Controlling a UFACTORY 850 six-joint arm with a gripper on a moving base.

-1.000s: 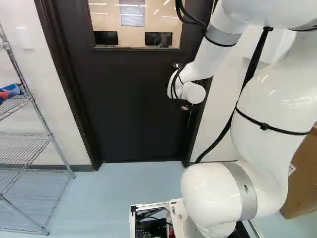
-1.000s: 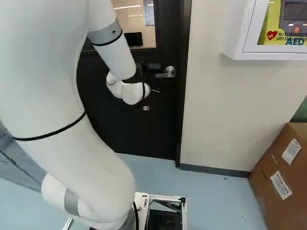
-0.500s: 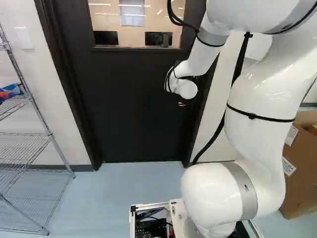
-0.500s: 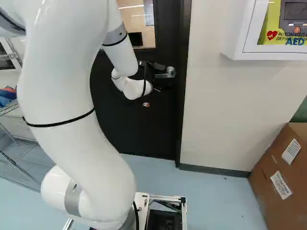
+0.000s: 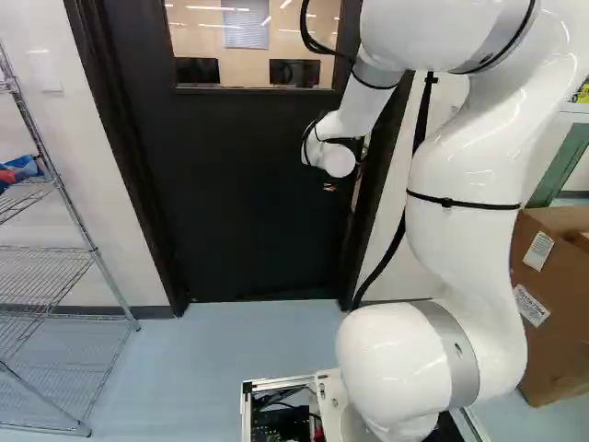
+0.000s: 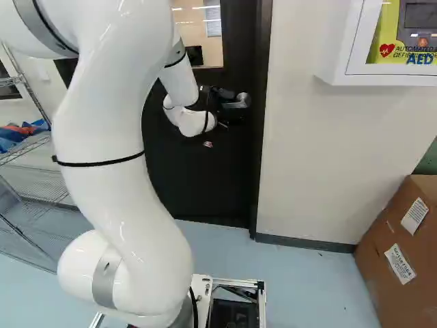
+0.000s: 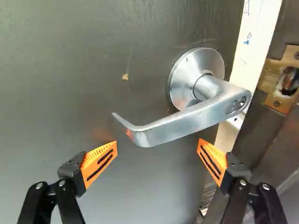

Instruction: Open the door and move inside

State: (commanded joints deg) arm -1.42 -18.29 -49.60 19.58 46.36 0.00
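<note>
The left base view looked ahead and slightly down from behind and left of the thick, glossy white arm [image 5: 469, 239]; the right base view did so from its right. Both faced the dark door with a glass window [image 5: 248, 203] from well back, sharing that door, the pale blue floor [image 5: 258, 341], silver wire shelving [image 5: 46, 267] and brown cardboard box [image 6: 403, 260]. The wrist view faced the door closely; its curved silver metal lever handle [image 7: 182, 123] also showed, small, in the right base view.

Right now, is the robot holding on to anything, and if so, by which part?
Nothing is held: the gripper is open, and the handle is ahead of it, ungripped.
</note>
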